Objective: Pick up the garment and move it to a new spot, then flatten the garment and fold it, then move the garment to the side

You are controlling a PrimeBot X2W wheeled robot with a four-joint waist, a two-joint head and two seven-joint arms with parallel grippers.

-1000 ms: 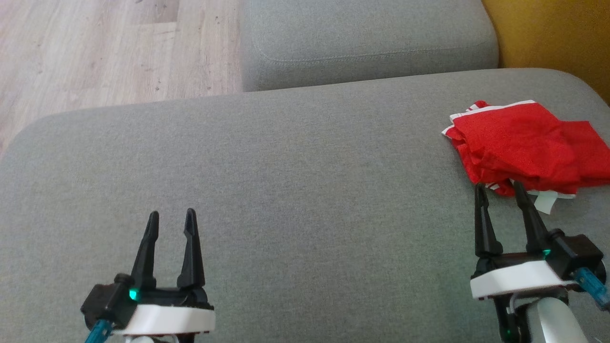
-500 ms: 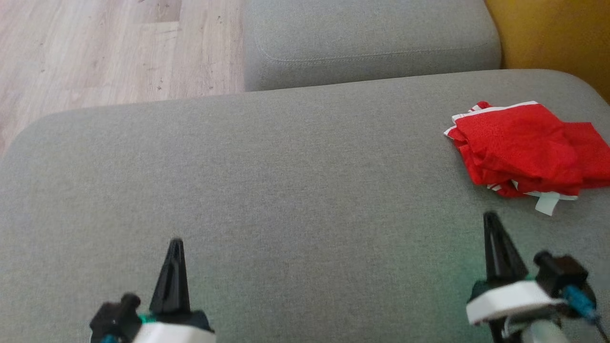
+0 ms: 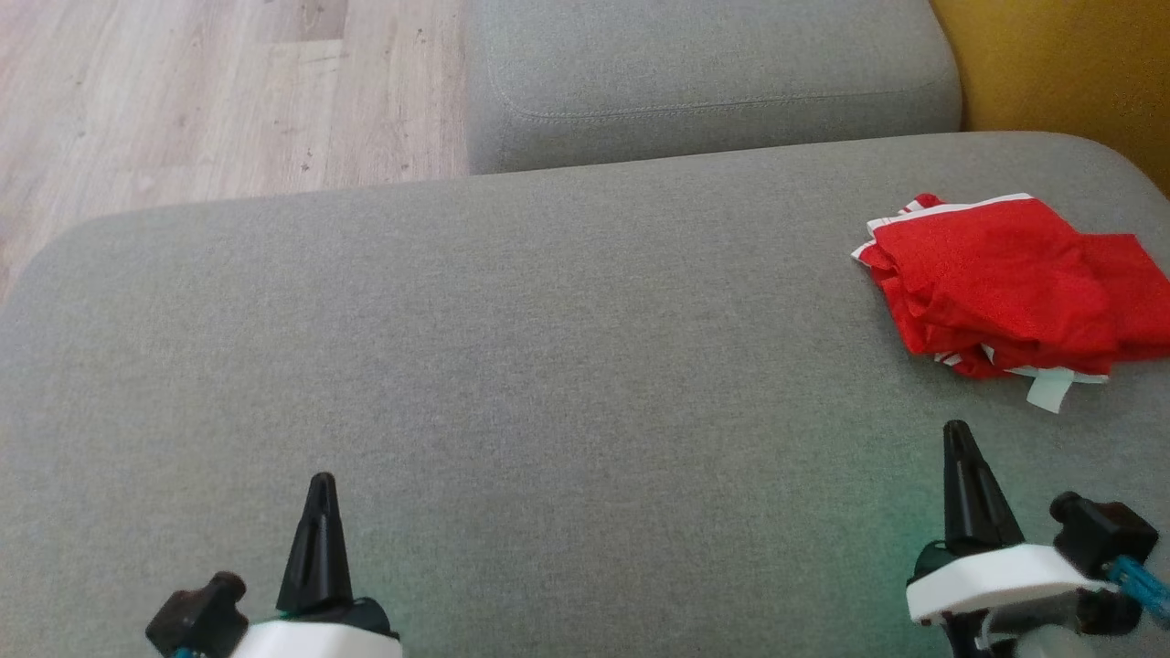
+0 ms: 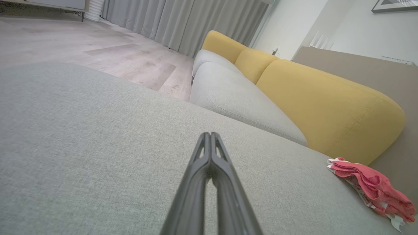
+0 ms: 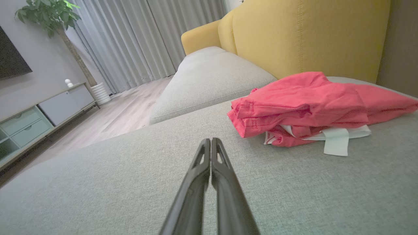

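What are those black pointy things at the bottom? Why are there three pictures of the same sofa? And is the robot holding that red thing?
Those black points are the robot's two hands, called grippers. Each has two long fingers, pressed shut now, so each looks like one spike. The left gripper is at the lower left, the right gripper at the lower right. The picture showing both comes from a camera on the robot's head, looking down. The other two come from cameras on its wrists, looking along the fingers from low down. The grey surface is a sofa seat with a yellow backrest. On it, ahead of the right gripper, lies a roughly folded red garment with white trim. Nothing is held: neither gripper touches the garment.
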